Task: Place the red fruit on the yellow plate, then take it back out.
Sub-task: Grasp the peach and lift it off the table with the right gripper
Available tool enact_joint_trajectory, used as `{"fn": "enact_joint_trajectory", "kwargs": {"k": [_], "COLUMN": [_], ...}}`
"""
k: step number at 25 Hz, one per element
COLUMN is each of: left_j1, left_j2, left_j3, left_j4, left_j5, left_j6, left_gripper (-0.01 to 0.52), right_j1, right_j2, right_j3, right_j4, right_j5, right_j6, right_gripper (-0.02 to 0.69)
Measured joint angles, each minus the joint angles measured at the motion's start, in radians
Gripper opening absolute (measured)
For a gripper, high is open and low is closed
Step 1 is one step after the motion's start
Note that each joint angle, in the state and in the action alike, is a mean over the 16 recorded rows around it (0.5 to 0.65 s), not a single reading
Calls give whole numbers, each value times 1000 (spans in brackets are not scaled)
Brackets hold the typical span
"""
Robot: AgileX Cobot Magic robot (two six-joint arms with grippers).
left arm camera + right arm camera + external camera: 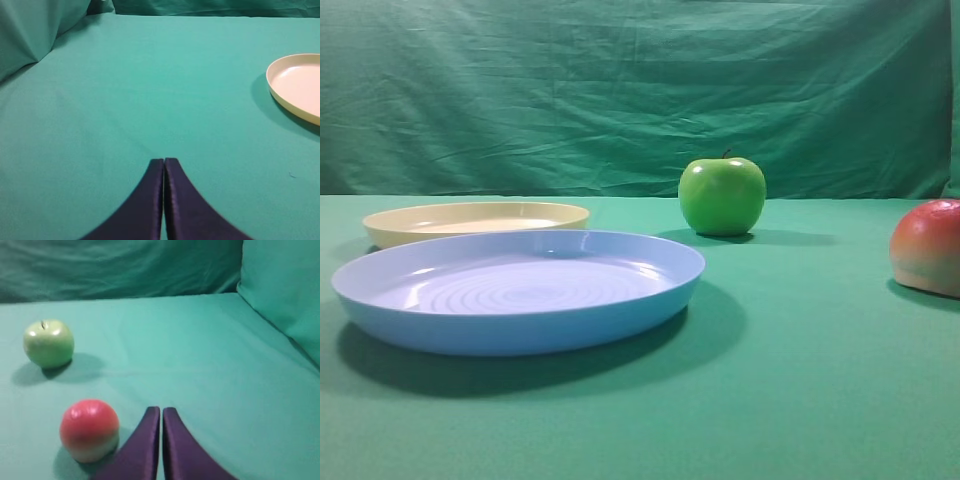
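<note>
Red fruit on the surface, far from the yellow plate; both sets of fingers pressed together, holding nothing.

Red fruit (89, 429) sits on the green surface (800, 380), just left of the right fingers (161, 412), not touching. Green apple (48, 343) stands farther back, apart from it. Yellow plate (475, 220) lies bare at far left, behind the larger blue plate (520, 290). Left fingers (163, 162) are closed over bare cloth, the yellow plate off to their right.
</note>
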Motion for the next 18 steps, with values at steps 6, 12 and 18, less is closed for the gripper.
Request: {"fn": "enact_joint_trajectory", "kwargs": {"k": [6,12,18], "left_j1": [0,0,0], "left_j2": [0,0,0], "left_j3": [0,0,0], "left_j4": [0,0,0], "left_j5": [0,0,0], "left_j6": [0,0,0], "left_gripper": [0,0,0], "right_j1": [0,0,0], "right_j2": [37,185,455], "right_j3": [-64,-208,-373], "right_j4": [136,174,168], "right_j5": [1,157,384], "right_j6": [-8,-28,-53], "right_gripper": [0,0,0]}}
